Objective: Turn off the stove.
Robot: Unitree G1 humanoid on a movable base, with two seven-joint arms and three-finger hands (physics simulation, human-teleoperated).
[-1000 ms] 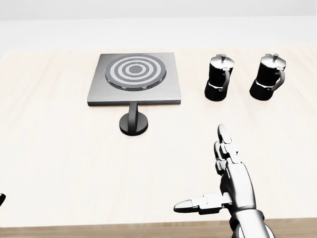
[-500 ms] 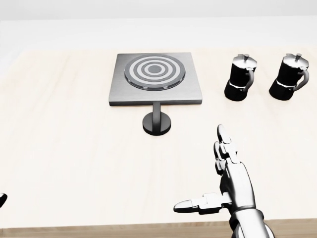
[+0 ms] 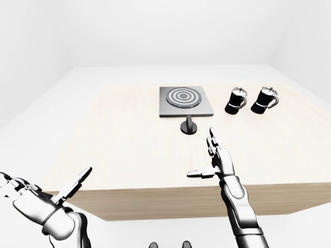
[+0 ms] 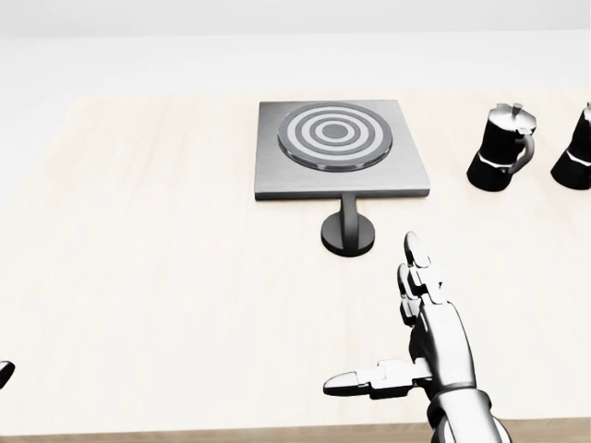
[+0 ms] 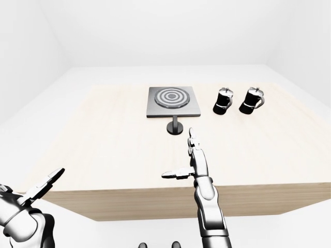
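A grey square stove (image 4: 340,149) with a ringed round burner lies flat on the pale wooden table (image 4: 138,277), top centre of the head view. Its dark round knob (image 4: 348,231) on a short stem stands just below the stove's near edge. My right hand (image 4: 406,351) is open, fingers spread, thumb out to the left, below and a little right of the knob, apart from it. My left hand (image 3: 46,194) is open at the lower left of the left-eye view, beyond the table's near edge.
Two black moka pots (image 4: 500,148) (image 3: 263,99) stand to the right of the stove. The table's near edge (image 3: 181,188) runs across the bottom of the eye views. White floor and walls surround the table.
The whole picture has shifted right: the camera has moved left, so the stove, knob and pots sit further right. My right hand keeps its place and pose in the view.
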